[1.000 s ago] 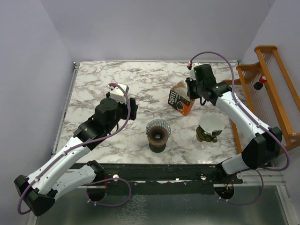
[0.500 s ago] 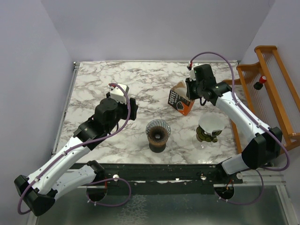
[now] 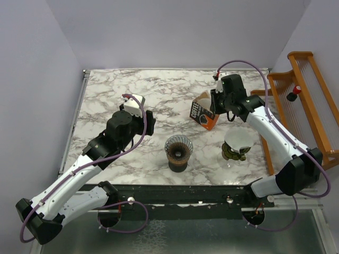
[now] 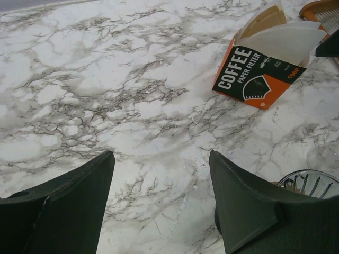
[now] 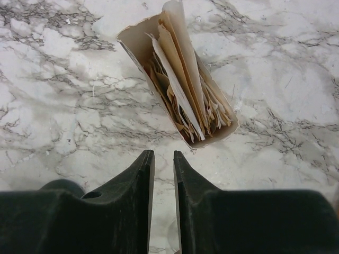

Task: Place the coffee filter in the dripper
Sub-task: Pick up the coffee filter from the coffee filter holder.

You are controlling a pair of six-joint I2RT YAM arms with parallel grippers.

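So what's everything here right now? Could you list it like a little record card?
table: marble-patterned top
carton: orange and brown, open, paper filters inside
left gripper: open, empty, over bare table
right gripper: jaws barely apart, empty, beside the carton's open top
dark dripper: centre front, no filter in it
second dripper: front right, white coffee filter sitting in it
wooden rack: beyond the table's right edge

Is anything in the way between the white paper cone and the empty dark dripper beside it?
Nothing visible. Only bare marble table lies between the thin white paper cone and the dark ribbed glass dripper. The brown-and-orange carton stands farther back, off that line.
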